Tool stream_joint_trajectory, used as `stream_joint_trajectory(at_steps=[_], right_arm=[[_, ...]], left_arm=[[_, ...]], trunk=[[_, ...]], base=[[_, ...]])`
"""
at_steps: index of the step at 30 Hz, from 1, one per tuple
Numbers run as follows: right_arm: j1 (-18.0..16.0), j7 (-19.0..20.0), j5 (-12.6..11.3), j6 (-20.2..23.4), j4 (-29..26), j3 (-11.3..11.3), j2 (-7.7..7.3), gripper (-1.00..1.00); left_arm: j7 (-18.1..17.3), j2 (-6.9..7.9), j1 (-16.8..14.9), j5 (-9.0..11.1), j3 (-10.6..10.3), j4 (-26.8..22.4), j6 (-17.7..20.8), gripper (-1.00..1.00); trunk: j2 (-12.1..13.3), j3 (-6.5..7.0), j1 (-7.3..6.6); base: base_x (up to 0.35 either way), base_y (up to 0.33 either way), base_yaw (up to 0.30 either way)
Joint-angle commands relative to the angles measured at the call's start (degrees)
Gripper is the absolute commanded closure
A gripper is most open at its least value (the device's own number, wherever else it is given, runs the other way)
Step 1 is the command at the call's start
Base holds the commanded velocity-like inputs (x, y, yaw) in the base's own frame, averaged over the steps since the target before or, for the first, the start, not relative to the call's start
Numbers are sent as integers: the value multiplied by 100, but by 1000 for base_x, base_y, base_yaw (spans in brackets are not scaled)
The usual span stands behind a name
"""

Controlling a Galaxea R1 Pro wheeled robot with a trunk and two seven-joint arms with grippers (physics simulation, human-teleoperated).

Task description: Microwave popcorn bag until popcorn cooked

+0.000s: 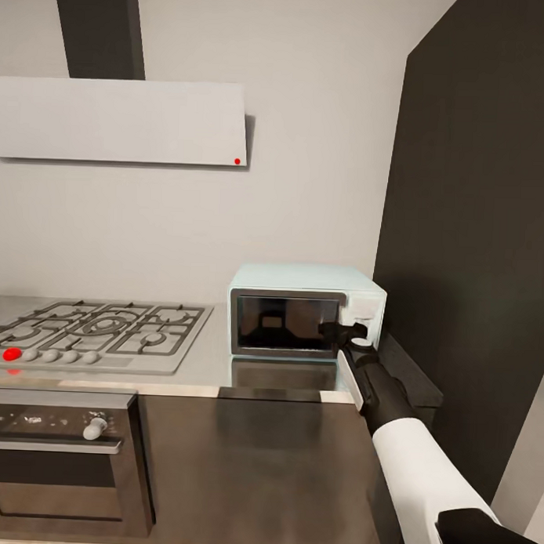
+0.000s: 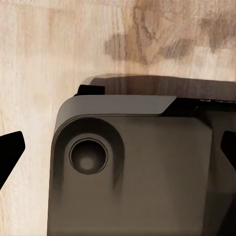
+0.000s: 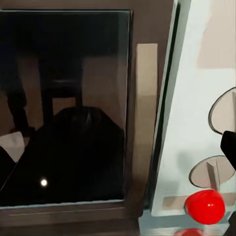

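Risk here sits at the microwave (image 1: 306, 311), which stands on the countertop (image 1: 206, 364) against the dark tall cabinet (image 1: 477, 232), its door apparently shut and the round light on its panel glowing red (image 3: 205, 206). The right gripper (image 1: 342, 332) is right at the seam between the dark glass door (image 3: 64, 108) and the white knob panel (image 3: 196, 128); whether its fingers are spread or pinched I cannot tell, since just dark tips show at the edges of the right wrist view. A nudge from this spot could turn a knob (image 3: 223, 110) by accident, or shove the light box back along the slick steel. The popcorn bag is not visible on the counter, and the dark glass hides whether it lies inside. The left gripper (image 2: 118, 152) hangs over the wood floor (image 2: 49, 59), fingertips set wide apart and empty, above the robot's grey base (image 2: 132, 167).
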Motion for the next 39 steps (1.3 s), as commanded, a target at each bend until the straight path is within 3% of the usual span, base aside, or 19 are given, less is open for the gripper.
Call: stream_joint_trajectory(at_steps=[1,5,9,14,17,39], right_arm=[[-3,-24,1,33,-1,15,-5,-100],[-3,105,19,-136,353,15,-12,-100],[-3,705,22,-306,532,13,-153,-100],[-3,819,-12,-334,553,-2,-223,-100],[-3,849,-16,-335,554,0,-398,-100],[-3,754,-22,-343,687,6,-392,-100]], left_arm=[[0,-1,-1,33,7,-2,-12,-100],[-1,-1,-1,35,6,-2,-12,-100],[-1,-1,-1,35,9,-7,-12,-100],[6,-1,-1,35,10,-16,-12,-100],[7,-1,-1,35,10,-26,-17,-100],[-10,-3,-1,26,4,-28,-13,-100]], trunk=[[-4,-6,0],[-4,-6,0],[-4,-6,0],[-4,-6,0],[-4,-6,0],[-4,-6,0]], base=[[0,0,0],[0,0,0],[0,0,0],[0,0,0],[0,0,0],[56,0,0]])
